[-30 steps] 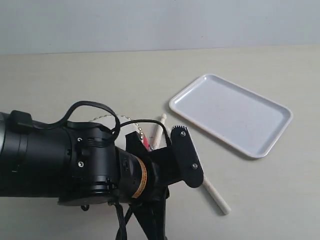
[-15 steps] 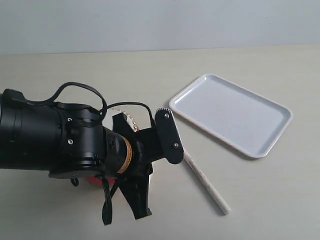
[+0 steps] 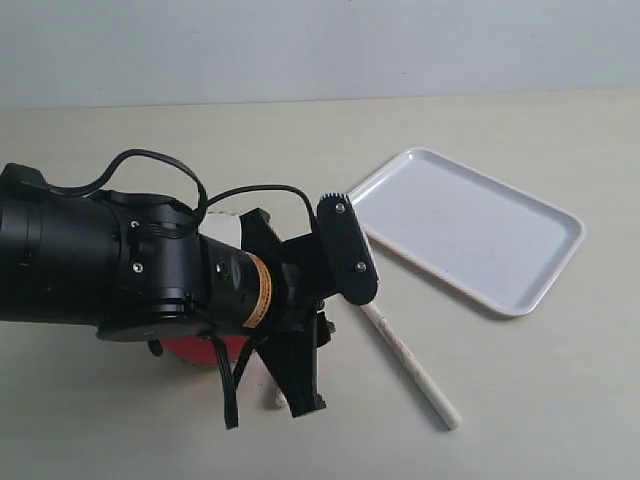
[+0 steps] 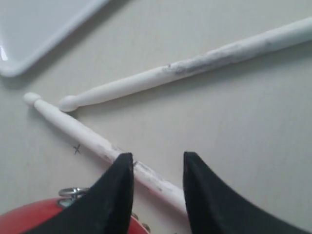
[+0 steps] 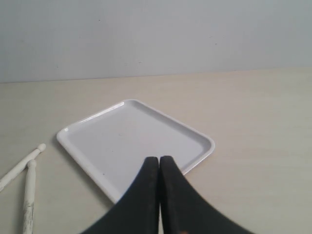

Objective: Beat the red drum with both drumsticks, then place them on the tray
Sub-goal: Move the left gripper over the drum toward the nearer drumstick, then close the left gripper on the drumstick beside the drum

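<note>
1. The left tool (image 4: 157,156) hung low over the desk (image 4: 253,146), jaws apart and holding nothing, with one drumstick (image 4: 87,139) running across the gap beneath them.
2. The other drumstick (image 4: 204,61) lay flat on the desk, its rounded tip just beside the first stick, close to that stick's head. Both were outside the tray (image 4: 29,34), which held nothing.
3. The red drum (image 4: 34,222) stood just beside the left tool and was largely hidden under the arm in the exterior view.
4. The right tool (image 5: 159,160) was pressed shut and empty, facing the tray and well apart from both sticks.
5. The step in hand appeared to be a pickup of the stick under the left tool. The grip would likely go best with the shaft centred between the jaws, a straight descent, and a close square across the wood.
6. Gripping well back from where the two tips met would spare the second stick a nudge. The drum's rim, so near one jaw, called for a careful approach.
</note>
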Robot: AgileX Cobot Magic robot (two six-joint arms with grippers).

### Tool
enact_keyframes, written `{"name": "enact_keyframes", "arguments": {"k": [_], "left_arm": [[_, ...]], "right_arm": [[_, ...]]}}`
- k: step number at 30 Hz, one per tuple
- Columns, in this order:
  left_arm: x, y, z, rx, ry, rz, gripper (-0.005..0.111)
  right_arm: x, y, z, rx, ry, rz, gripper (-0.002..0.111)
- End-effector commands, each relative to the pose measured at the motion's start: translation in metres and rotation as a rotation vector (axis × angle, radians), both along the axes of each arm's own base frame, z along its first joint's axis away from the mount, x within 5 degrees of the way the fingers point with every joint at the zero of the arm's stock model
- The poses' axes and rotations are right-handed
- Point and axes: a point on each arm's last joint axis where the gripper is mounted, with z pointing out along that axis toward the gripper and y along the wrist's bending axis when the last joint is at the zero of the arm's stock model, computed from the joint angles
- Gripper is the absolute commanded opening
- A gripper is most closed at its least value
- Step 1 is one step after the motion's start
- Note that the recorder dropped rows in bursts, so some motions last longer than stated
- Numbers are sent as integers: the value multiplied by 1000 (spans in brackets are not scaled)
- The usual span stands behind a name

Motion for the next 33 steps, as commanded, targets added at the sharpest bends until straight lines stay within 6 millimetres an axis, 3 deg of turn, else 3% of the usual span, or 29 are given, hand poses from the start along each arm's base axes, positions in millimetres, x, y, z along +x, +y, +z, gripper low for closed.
{"name": "enact_keyframes", "arguments": {"k": [1, 12, 26, 33], "left_arm": [[8, -8, -1, -12, -3, 9, 37], [37, -20, -28, 150, 50, 176, 37], [39, -17, -34, 152, 86, 261, 37], [40, -15, -34, 124, 112, 338, 50]], "right_arm": [[0, 0, 0, -8, -9, -6, 0], [0, 0, 0, -8, -9, -6, 0], [0, 0, 0, -8, -9, -6, 0], [0, 0, -1, -8, -5, -6, 0]]}}
